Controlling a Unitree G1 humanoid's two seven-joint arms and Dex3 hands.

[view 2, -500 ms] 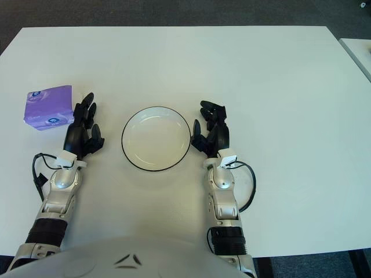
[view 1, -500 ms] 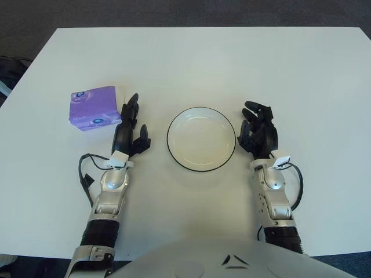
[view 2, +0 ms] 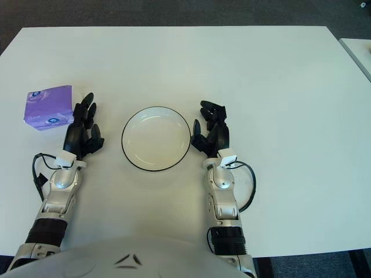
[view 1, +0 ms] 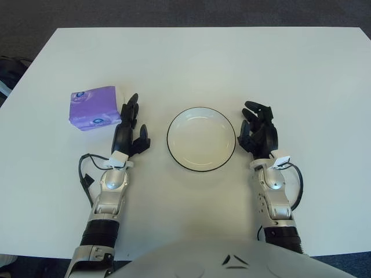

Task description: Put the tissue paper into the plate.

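Tissue paper (view 1: 94, 108) lay ungrasped just beside our left hand (view 1: 128, 128), fingers apart; our right hand (view 1: 258, 132) sat open by the plate (view 1: 201, 139). Grasping seemed next.

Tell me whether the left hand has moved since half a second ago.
No. The left hand shows in the same spot between the purple tissue pack and the plate, its fingers open and holding nothing.
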